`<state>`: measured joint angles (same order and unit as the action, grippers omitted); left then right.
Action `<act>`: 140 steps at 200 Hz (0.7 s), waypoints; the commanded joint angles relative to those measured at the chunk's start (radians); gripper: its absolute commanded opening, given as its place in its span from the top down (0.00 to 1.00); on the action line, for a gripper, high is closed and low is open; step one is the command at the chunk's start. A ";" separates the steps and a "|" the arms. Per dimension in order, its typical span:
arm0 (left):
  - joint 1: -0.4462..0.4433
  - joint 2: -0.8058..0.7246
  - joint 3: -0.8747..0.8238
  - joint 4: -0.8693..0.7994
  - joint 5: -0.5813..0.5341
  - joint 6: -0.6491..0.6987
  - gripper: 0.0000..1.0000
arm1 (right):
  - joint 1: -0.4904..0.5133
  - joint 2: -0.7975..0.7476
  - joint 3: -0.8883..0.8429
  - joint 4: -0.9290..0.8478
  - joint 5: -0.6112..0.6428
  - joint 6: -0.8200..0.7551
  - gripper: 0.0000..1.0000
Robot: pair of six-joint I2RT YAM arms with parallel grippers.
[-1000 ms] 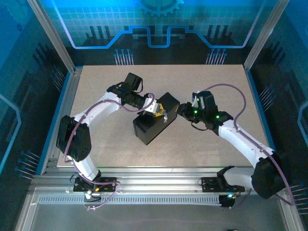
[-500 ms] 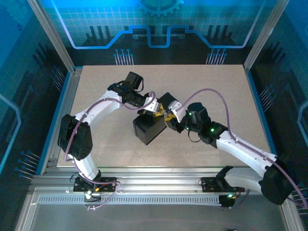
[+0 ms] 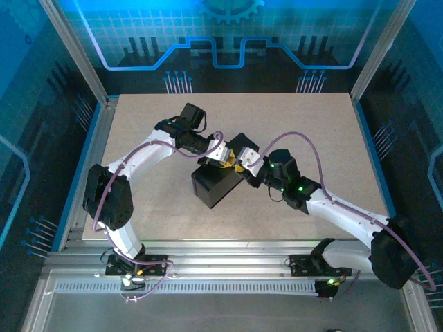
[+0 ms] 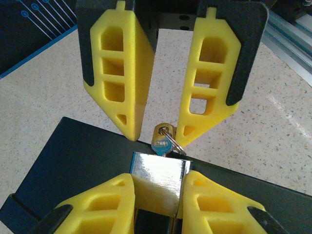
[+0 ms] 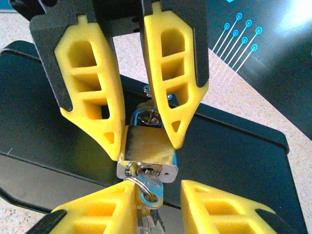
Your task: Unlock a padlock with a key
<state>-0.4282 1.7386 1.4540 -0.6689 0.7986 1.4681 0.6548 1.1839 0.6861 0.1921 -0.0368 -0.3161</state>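
**A:** Eyes on the padlock [image 5: 146,146]: a squat brass block with brushed yellow sides, a bright chrome plate on its keyhole end, and a thin silvery shackle [image 5: 140,115] curving off the far end.

**B:** And the key [image 5: 149,191]?

**A:** Its flat silvery head, with stamped lettering, sticks out right at the keyhole end. A thin wire ring [image 4: 174,144] runs through it, and more toothed blades are bunched below.

**B:** Who's got the lock?

**A:** The left gripper [image 5: 145,145] is clamped on the brass body, one finger pressed to each side. From the left wrist, the lock's shiny face sits wedged between those tips.

**B:** The right gripper [image 5: 156,189]?

**A:** Its jaws are narrowly parted and straddle the key's head. One finger is right against the ring and there's daylight on the other side, so no pinch.

**B:** Those fingers [image 5: 92,97]?

**A:** Yellow wedges with cut-out windows, tapering to points and backed by black plates.

**B:** Where is all this?

**A:** Lock and key sit against the black box [image 3: 213,187], which is matte and smooth-topped, in the middle of the speckled beige table [image 3: 311,124]. Both arms meet near the middle of its long side.
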 commanded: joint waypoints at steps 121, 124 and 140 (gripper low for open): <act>-0.007 -0.014 0.014 -0.019 0.071 0.022 0.86 | -0.108 -0.039 0.116 -0.074 -0.209 0.501 1.00; -0.007 -0.015 0.013 -0.018 0.072 0.023 0.86 | -0.112 -0.038 0.122 -0.081 -0.221 0.536 1.00; -0.006 -0.016 0.013 -0.016 0.074 0.023 0.86 | -0.148 -0.023 0.159 -0.112 -0.293 0.750 1.00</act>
<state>-0.4286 1.7386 1.4582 -0.6449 0.8059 1.4677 0.5682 1.1866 0.7551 0.0853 -0.2298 0.0525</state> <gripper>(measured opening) 0.216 0.061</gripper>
